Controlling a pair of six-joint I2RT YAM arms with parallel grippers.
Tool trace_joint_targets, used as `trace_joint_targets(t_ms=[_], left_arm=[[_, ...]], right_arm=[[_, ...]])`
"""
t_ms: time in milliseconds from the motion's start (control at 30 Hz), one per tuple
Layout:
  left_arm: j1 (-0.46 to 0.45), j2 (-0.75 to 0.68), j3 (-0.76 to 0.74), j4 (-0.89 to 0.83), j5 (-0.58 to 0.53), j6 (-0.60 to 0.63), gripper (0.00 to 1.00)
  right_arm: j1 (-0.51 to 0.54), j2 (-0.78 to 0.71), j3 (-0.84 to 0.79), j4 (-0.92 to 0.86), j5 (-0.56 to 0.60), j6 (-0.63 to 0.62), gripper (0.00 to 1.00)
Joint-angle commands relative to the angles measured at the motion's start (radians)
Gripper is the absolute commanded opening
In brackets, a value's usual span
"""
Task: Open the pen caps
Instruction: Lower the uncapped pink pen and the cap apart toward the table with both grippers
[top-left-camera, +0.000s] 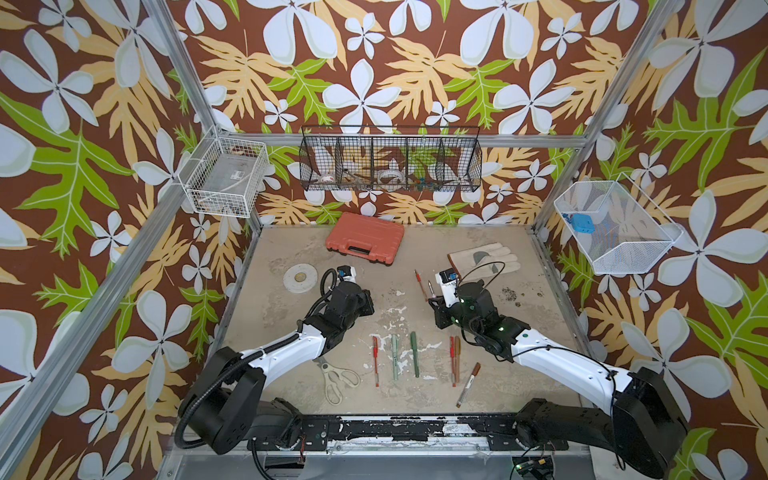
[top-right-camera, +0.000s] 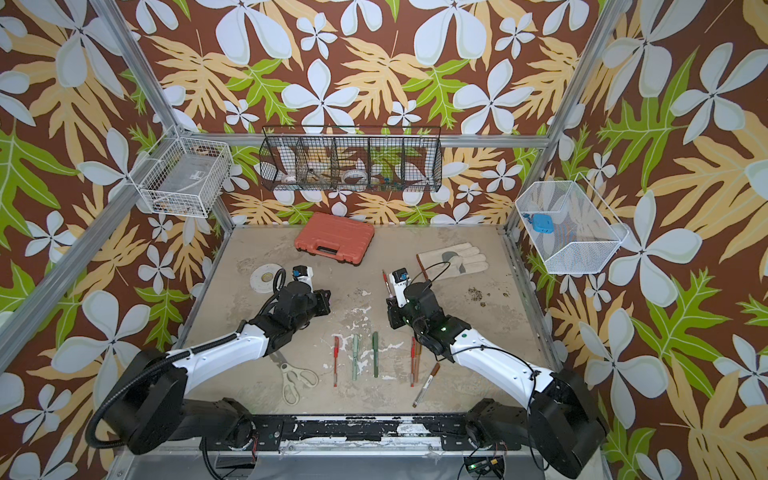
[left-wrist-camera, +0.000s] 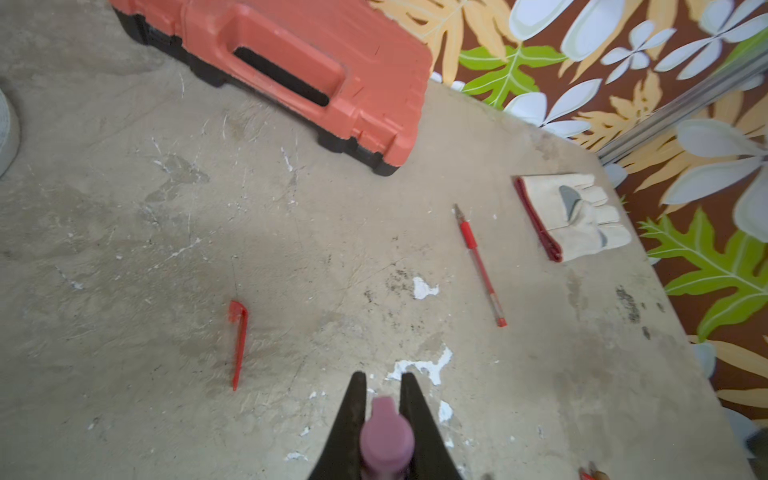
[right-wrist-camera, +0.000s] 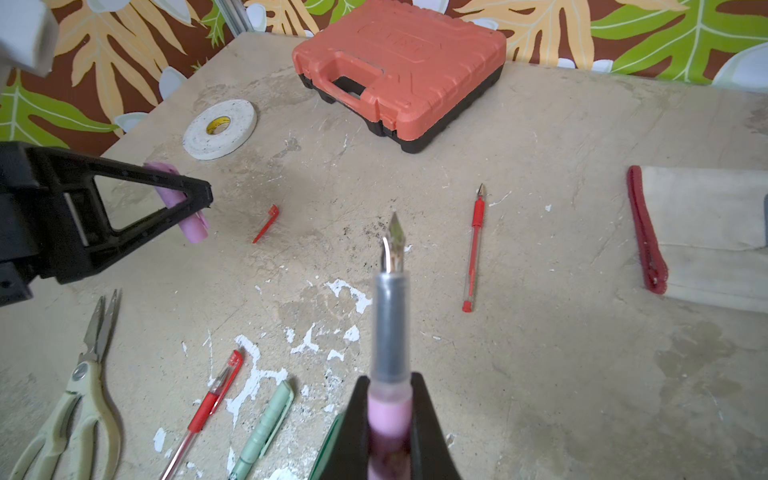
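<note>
Right wrist view: the right gripper pinches the uncapped pink pen, nib bare; the left gripper clamps the pink cap, well apart from it.

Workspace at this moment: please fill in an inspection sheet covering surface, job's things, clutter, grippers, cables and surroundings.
Surface: worn beige table with white chipped patches and dark specks.
Job's things: pink cap is off the pink pen, nib bare. The red pen is uncapped, its red cap lying apart. Six front-row pens seem capped.
Clutter: scissors, tape roll, orange case, work glove.
Grippers: left gripper fingers shut on pink cap; right gripper shut on pink pen.
Cables: black hose loops at the left arm's base; thin cable runs along the right arm.
Surroundings: floral walls; black wire basket, white grid basket, white mesh basket.
</note>
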Motion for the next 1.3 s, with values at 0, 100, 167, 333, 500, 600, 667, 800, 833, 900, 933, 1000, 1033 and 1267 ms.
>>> trace_joint_targets(t_ms=[0,100,167,333,500,600,667,800,833,900,933,1000,1033,1267], left_arm=[[0.016,0.07,0.036,-0.038,0.03,0.039,0.01],[0.023,0.134,0.067,-0.057,0.035,0.049,0.01],[0.024,0.162,0.07,-0.05,0.034,0.045,0.02],[0.032,0.251,0.109,-0.071,0.048,0.068,0.05],[0.058,0.327,0.141,-0.083,0.065,0.077,0.06],[0.079,0.361,0.161,-0.09,0.107,0.073,0.06],[0.081,0.378,0.165,-0.087,0.113,0.071,0.06],[0.082,0.421,0.193,-0.117,0.114,0.079,0.07],[0.082,0.43,0.198,-0.123,0.112,0.08,0.07],[0.082,0.44,0.207,-0.139,0.103,0.077,0.07],[0.083,0.442,0.212,-0.148,0.099,0.078,0.07],[0.083,0.437,0.211,-0.149,0.089,0.076,0.08],[0.083,0.434,0.209,-0.152,0.078,0.074,0.1],[0.083,0.411,0.213,-0.186,0.018,0.074,0.2]], right_arm=[[-0.004,0.029,0.018,-0.008,0.027,0.016,0.0],[-0.006,0.055,0.032,-0.014,0.027,0.015,0.0],[-0.007,0.06,0.034,-0.015,0.029,0.016,0.0],[-0.011,0.051,0.026,-0.014,0.039,0.015,0.0],[-0.099,0.075,0.006,-0.005,-0.057,0.081,0.0],[-0.146,0.105,0.004,-0.013,-0.075,0.113,0.0],[-0.154,0.131,0.013,-0.022,-0.04,0.115,0.0],[-0.167,0.229,0.096,-0.078,0.007,0.112,0.0],[-0.168,0.258,0.124,-0.092,0.017,0.109,0.0],[-0.169,0.315,0.177,-0.113,0.033,0.106,0.0],[-0.171,0.345,0.208,-0.123,0.043,0.104,0.0],[-0.171,0.404,0.265,-0.143,0.066,0.101,0.0],[-0.171,0.44,0.3,-0.154,0.078,0.096,0.0],[-0.174,0.639,0.48,-0.212,0.11,0.076,0.02]])
